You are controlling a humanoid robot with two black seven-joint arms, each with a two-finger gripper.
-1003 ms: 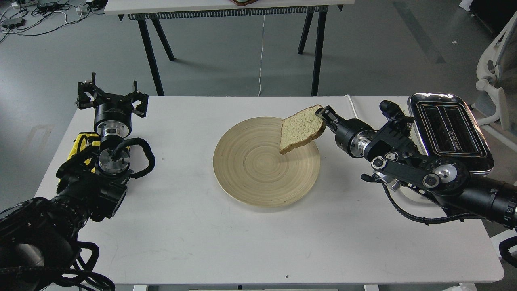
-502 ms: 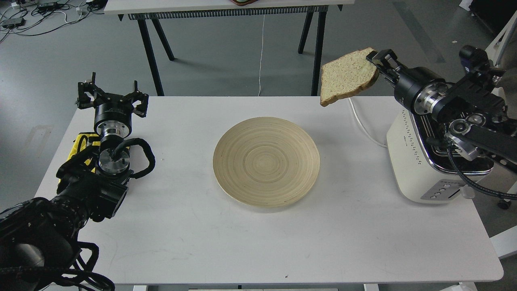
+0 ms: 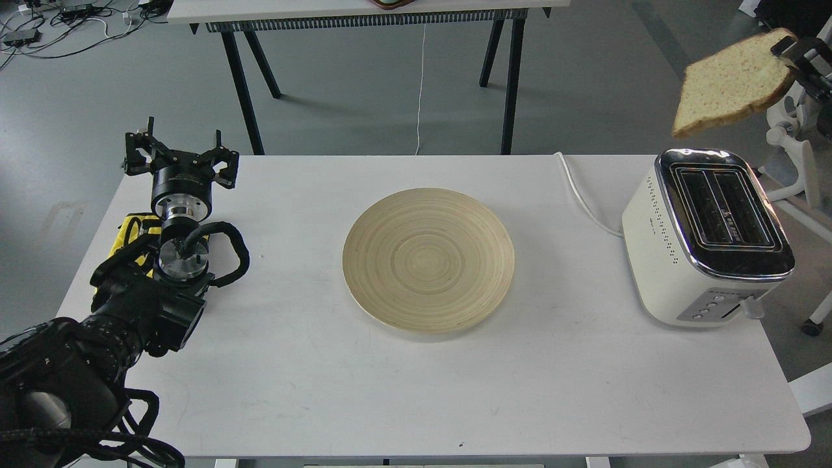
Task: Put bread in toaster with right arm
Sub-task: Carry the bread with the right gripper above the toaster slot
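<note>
I hold the bread (image 3: 733,84) in my right jaws (image 3: 794,53), closed on its upper right corner, at about two o'clock in my view. The slice hangs in the air, tilted, with its lower corner toward seven o'clock. It is above the toaster (image 3: 705,237) and apart from it, not yet over the slots.

The grip is only on one corner near the crust. I think this is the weak point: soft bread can tear or fold there, and then the slice falls on the chrome top or on the surface (image 3: 325,390). Also the slice is not upright and not in line with the slots, which run from twelve to six o'clock. If I lower it so, an edge can catch on the rim of a slot and the bread bends or stays on top. The white cord (image 3: 582,195) lies at the far side of the toaster and I judge it is not in my way.

My right arm is nearly all outside the view; only the tip of the jaws shows at the edge, so I cannot see how deep the bread sits between them. The inside of the slots is dark. My left jaws (image 3: 180,156) rest at nine o'clock, spread open and empty. The wooden plate (image 3: 429,260) in the centre has nothing on it.
</note>
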